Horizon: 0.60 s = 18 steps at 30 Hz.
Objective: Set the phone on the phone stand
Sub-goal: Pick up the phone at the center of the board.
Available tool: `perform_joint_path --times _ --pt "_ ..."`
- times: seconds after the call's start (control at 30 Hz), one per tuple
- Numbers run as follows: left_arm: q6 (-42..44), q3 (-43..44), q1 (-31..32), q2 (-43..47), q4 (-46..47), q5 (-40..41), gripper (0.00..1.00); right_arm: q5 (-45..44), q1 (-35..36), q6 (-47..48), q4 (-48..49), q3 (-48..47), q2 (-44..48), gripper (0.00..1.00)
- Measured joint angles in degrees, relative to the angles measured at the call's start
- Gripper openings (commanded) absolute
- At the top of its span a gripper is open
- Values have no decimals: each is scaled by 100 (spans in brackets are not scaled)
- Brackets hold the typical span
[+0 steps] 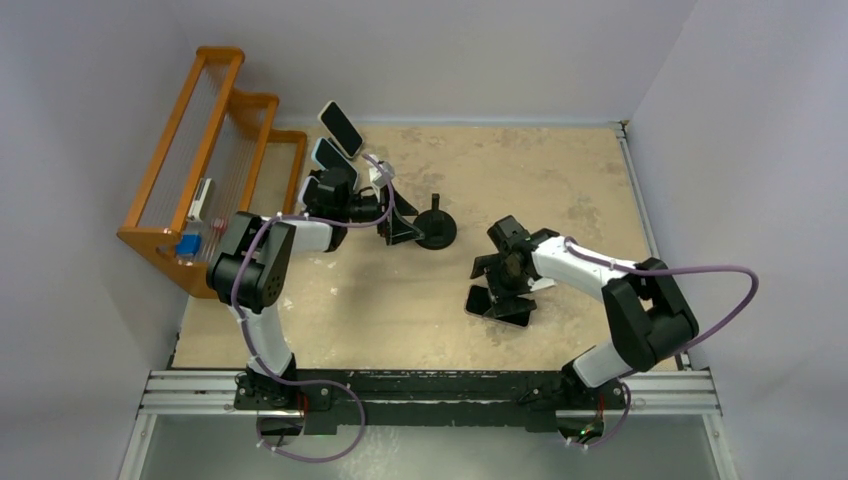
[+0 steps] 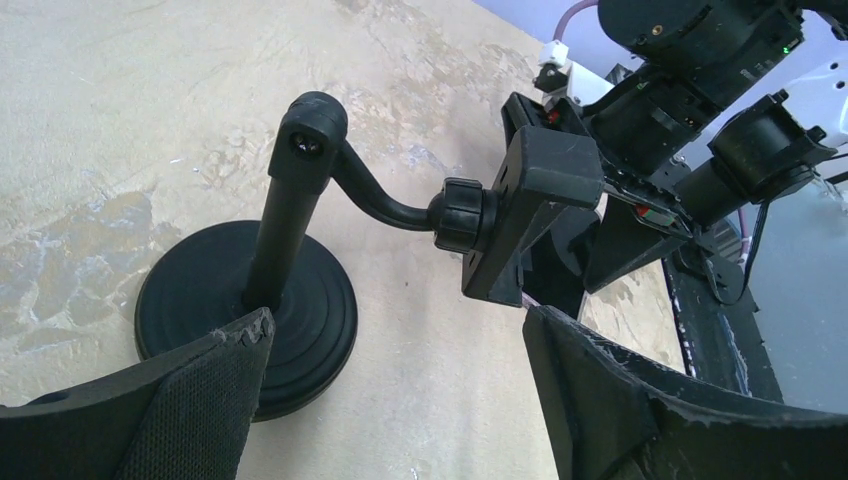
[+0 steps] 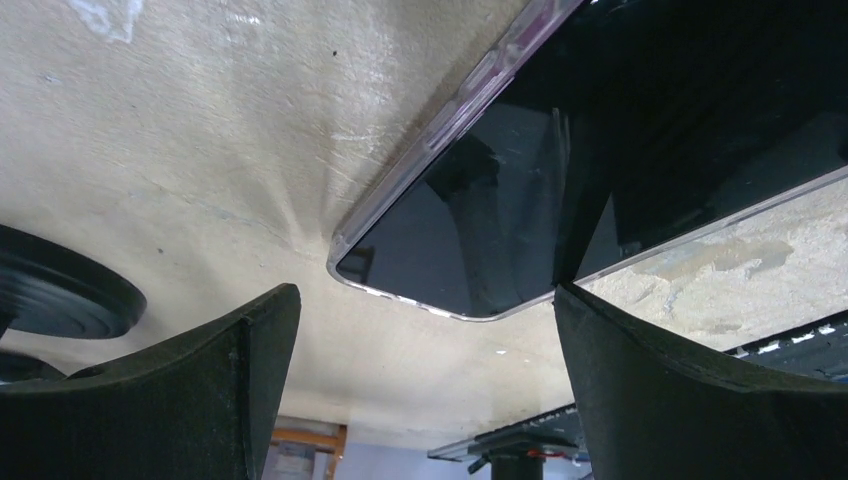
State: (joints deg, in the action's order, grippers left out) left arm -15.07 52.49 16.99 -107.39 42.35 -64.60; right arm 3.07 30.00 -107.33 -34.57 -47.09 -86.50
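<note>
1. Two arms rise from the near edge of the tan counter (image 1: 560, 180), seen from above.
2. Far left, an orange rack (image 1: 200, 170) leans against the wall, with small items on its lower rail that are too small to identify.
3. Just right of the rack, at the back, tilted phones (image 1: 341, 128) with dark screens and pale edges sit one behind another.
4. The left end effector (image 1: 400, 228) reaches rightward to the black phone stand (image 1: 436, 232).
5. In the left wrist view its padded fingers (image 2: 200, 400) are spread wide apart and hold nothing.
6. That same view shows the phone stand (image 2: 300, 200) upright on its round base, with a curved arm leading to a ball joint and an empty cradle (image 2: 540, 190). The base sits just beyond the left finger, and the cradle is near the right finger.
7. Right of the stand and well apart from it, the right end effector (image 1: 503, 270) points down over the phone (image 1: 497, 305).
8. The phone lies flat on the counter, screen up, toward the front of the surface, right of the middle, and not on the stand.
9. From the right wrist, the right end effector (image 3: 425, 300) has its fingers spread wide, and one corner of the phone (image 3: 480, 230), in a clear case, shows between them. I cannot tell whether either finger touches it.
10. Farthest right, a purple cable (image 1: 700, 275) loops over the right arm.
</note>
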Motion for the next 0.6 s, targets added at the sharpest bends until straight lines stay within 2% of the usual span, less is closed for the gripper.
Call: perform_joint_path --times 0.27,0.47,0.6 --pt "-96 -22 0 0 44 -39 95 420 -57 116 232 138 -24 99" --pt "-210 -33 0 -70 98 -127 95 389 -57 -20 345 431 393 99" --pt "-256 -33 0 -98 155 -166 96 289 -33 -295 85 772 1104 99"
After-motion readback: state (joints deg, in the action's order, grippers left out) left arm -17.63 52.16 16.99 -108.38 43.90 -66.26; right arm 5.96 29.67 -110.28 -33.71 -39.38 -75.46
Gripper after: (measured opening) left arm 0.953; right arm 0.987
